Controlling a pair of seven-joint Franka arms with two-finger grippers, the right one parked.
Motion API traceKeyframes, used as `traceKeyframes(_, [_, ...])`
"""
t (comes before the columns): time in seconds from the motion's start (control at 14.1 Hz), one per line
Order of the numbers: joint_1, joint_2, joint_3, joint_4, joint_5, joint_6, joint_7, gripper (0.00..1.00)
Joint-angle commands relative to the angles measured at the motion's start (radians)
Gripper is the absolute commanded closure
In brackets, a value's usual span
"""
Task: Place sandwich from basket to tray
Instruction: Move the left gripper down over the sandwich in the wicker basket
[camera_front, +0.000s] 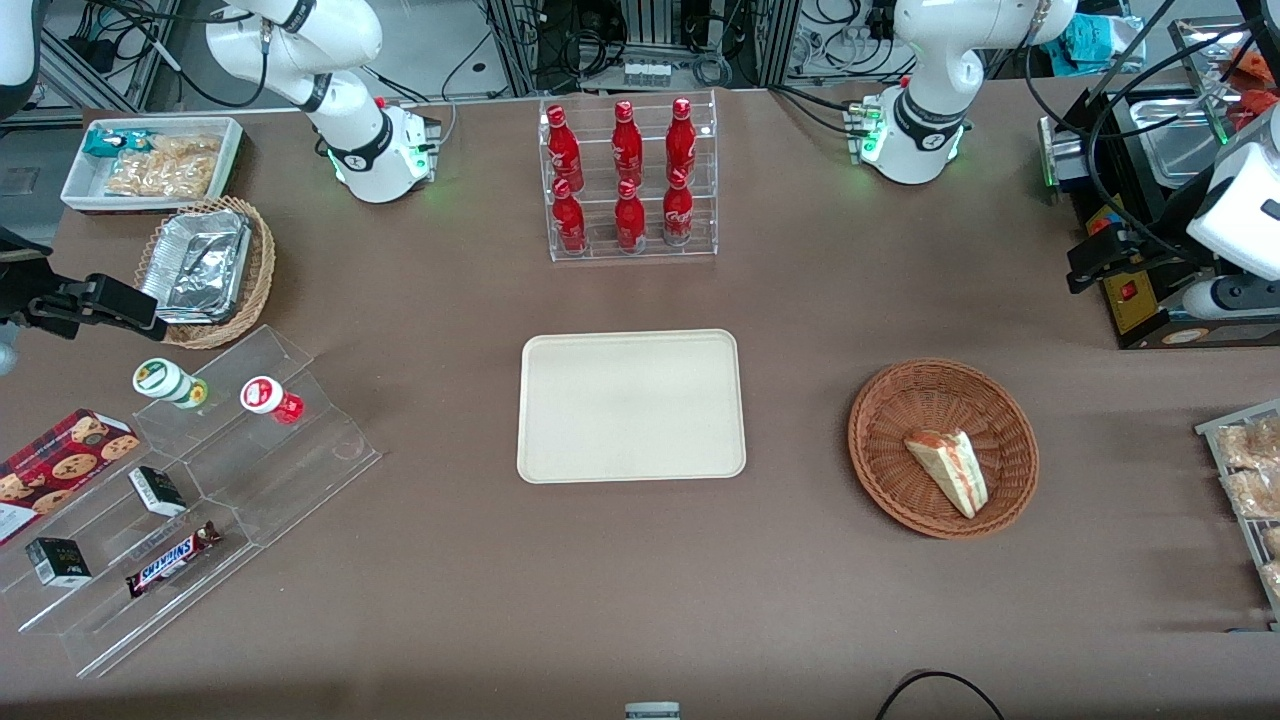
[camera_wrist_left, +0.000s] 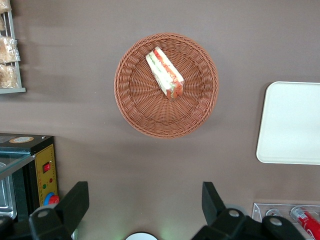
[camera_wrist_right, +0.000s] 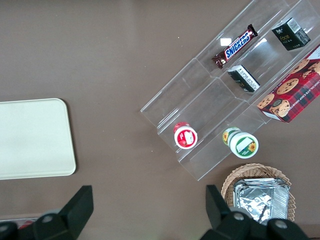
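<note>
Brown table (camera_front: 640, 560): sandwich (camera_wrist_left: 165, 74) (in basket (camera_wrist_left: 131, 95)) lies well to the side of open hand (camera_wrist_left: 145, 202).

**Readable labels on the table**

The chocolate bar (camera_wrist_right: 235, 47) on the clear stepped stand (camera_wrist_right: 210, 95) reads "SNICKERS". A small black box (camera_wrist_right: 291, 33) on the same stand reads "Face". The red bottles (camera_front: 625, 140) carry white script too small to read.

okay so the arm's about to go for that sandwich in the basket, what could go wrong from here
The gripper hangs open above the table, away from the basket, nothing held.

1. The sandwich lies flat and off-centre, near the raised rim; the fingers might snag the weave or shift the basket.
2. Its wrap looks slick, so the wedge could slip from the grip before reaching the tray.
</note>
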Motion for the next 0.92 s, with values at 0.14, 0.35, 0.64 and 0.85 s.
traceKeyframes(0.14, [-0.009,-0.002,0.003,0.008,0.015,-0.011,-0.019,0.00])
traceKeyframes(0.35, [-0.006,0.007,0.006,-0.006,0.015,-0.010,-0.037,0.00])
traceKeyframes(0.64, [-0.002,0.091,0.009,-0.061,0.015,0.013,-0.217,0.00])
traceKeyframes(0.85, [-0.011,0.212,0.006,-0.064,0.019,0.100,-0.461,0.00])
